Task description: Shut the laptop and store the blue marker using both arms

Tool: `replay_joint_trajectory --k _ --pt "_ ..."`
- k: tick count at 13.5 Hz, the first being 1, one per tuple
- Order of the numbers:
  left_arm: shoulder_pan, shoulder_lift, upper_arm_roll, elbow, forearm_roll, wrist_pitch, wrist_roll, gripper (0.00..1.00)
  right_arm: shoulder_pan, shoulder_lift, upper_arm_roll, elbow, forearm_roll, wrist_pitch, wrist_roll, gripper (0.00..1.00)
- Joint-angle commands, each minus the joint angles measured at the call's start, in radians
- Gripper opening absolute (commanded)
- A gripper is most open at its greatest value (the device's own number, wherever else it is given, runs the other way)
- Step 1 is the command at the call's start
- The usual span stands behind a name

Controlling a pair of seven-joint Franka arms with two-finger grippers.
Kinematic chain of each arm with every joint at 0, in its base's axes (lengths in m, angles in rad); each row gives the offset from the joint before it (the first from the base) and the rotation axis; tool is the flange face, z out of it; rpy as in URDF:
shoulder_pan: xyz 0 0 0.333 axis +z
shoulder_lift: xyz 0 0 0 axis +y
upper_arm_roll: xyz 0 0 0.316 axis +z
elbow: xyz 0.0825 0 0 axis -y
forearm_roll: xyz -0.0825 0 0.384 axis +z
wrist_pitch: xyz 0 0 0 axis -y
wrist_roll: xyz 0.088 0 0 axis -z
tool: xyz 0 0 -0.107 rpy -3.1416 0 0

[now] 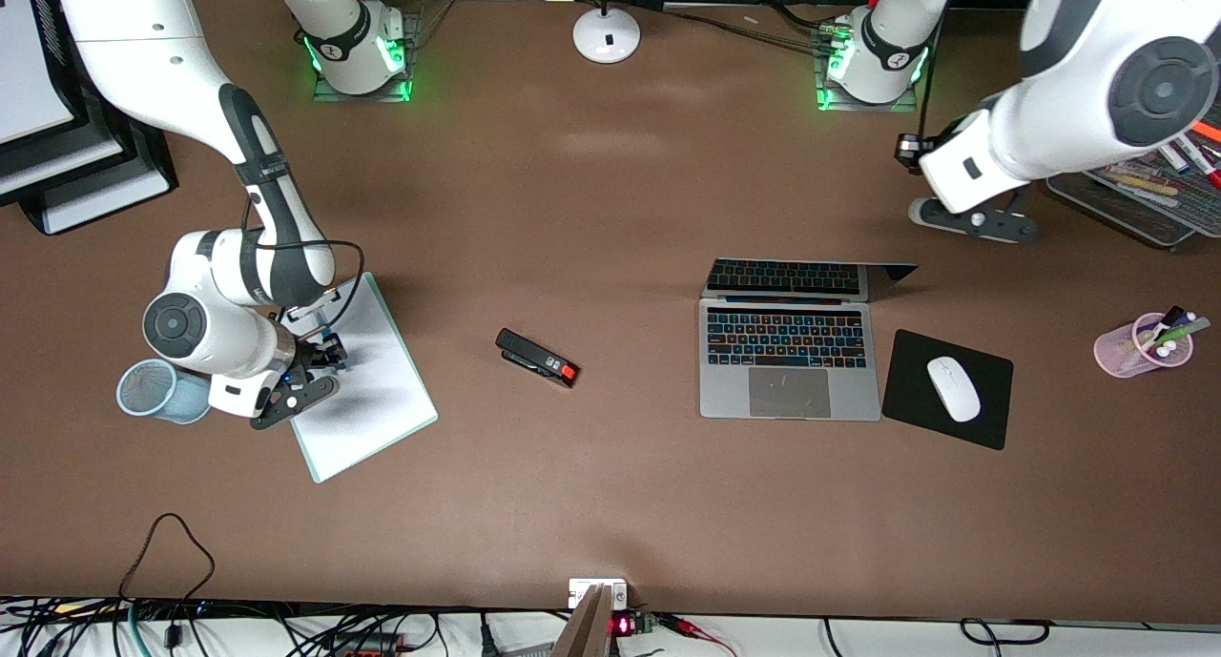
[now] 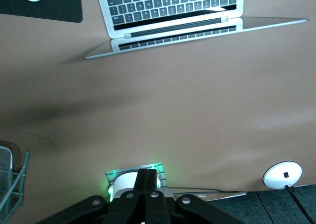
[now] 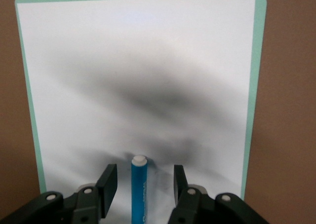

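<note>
The silver-grey laptop (image 1: 788, 352) stands open toward the left arm's end of the table; its keyboard also shows in the left wrist view (image 2: 173, 7). The blue marker (image 3: 139, 189) lies on a white board (image 3: 148, 61) with a green rim. My right gripper (image 3: 144, 170) is open, low over the board (image 1: 367, 390), one finger on each side of the marker, neither touching it. In the front view the right gripper (image 1: 320, 357) hides part of the marker. My left gripper (image 2: 147, 177) is shut and empty, held in the air (image 1: 973, 220) over bare table beside the wire tray.
A blue mesh cup (image 1: 157, 390) stands beside the right arm's wrist. A black stapler (image 1: 537, 358) lies mid-table. A white mouse (image 1: 954, 388) sits on a black pad (image 1: 916, 371) beside the laptop. A pink pen cup (image 1: 1140, 344), wire tray (image 1: 1135, 199) and lamp base (image 1: 607, 34) stand around.
</note>
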Motion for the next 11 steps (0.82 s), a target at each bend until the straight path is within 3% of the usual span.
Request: replay_joint_trajectory --k 1,6,8,11 --pt "0.005 -0.032 -0.043 -0.044 -0.016 -0.005 -0.024 0.00 0.000 0.009 0.003 -0.013 0.022 0.029 -0.023 0.51" --pt "0.004 -0.158 -0.107 -0.239 -0.016 0.110 -0.035 0.00 0.008 0.023 0.003 -0.013 0.022 0.033 -0.017 0.48" --pt "0.015 -0.213 -0.182 -0.330 -0.016 0.206 -0.048 0.00 0.011 0.031 0.003 -0.013 0.022 0.032 -0.016 0.47" --pt "0.012 -0.213 -0.209 -0.414 -0.013 0.341 -0.070 0.00 0.014 0.031 0.003 -0.016 0.022 0.027 -0.017 0.47"
